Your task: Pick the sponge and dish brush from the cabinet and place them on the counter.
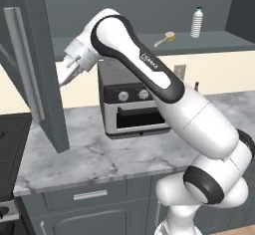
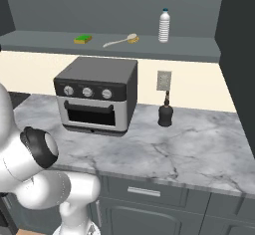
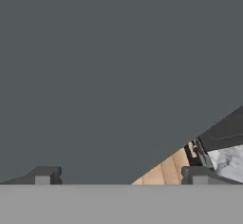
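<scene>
Right base view: one sponge (image 2: 83,39), green over yellow, lies flat on the grey inner shelf of the cabinet (image 2: 199,50), at the left. Just to its right lies one dish brush (image 2: 121,41), pale handle pointing left, tan head to the right, apart from the sponge. Further right on the same shelf stands one clear plastic bottle (image 2: 164,26), upright, well apart from the brush. Below, on the marbled surface (image 2: 199,149), sit one toaster oven (image 2: 97,94) with three knobs and one small dark bottle (image 2: 165,113) beside it, under one wall outlet (image 2: 164,80).

In the left base view the brush (image 1: 165,39) and the bottle (image 1: 197,22) show on the shelf, while the arm hides the spot left of the brush. The end effector (image 1: 64,79) hangs beside the open cabinet door (image 1: 30,69), above the surface (image 1: 99,154), well left of the brush.

In the hand view the two fingertips (image 3: 45,174) stand wide apart with nothing between them, facing a flat dark grey panel.
</scene>
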